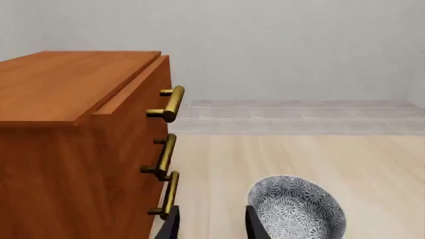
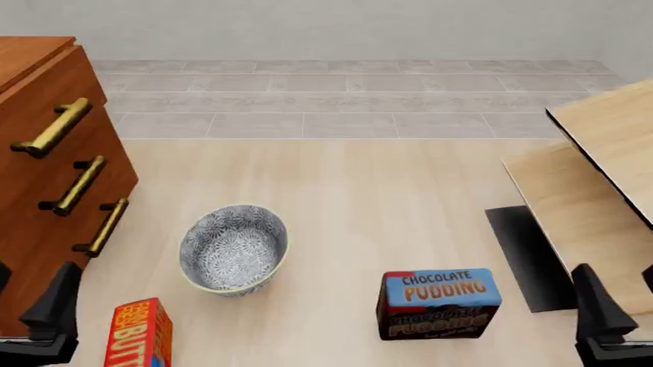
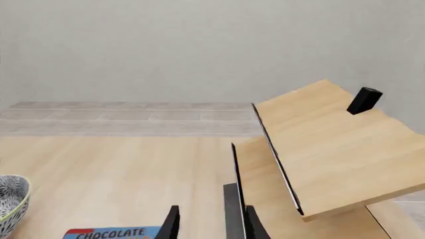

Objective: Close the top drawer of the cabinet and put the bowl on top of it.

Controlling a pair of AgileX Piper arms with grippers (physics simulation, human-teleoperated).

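Bowl (image 2: 234,248) sits upright on the desk (image 2: 388,199), near the cabinet (image 2: 41,199), whose top drawer (image 2: 51,107) juts slightly out. Chocolate pudding box (image 2: 439,303) stands to its right, an orange box (image 2: 140,335) close by at front-left. Pale wooden furniture (image 2: 602,176) sits at the right. Left gripper (image 1: 211,226) and right gripper (image 3: 211,224) both hang released, jaws parted, holding nothing.

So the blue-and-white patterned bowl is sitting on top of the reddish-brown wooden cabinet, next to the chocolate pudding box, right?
Not quite: the blue-and-white patterned bowl sits on the pale table beside the reddish-brown wooden cabinet, not on top. The front view shows it. The chocolate pudding box is indeed nearby.
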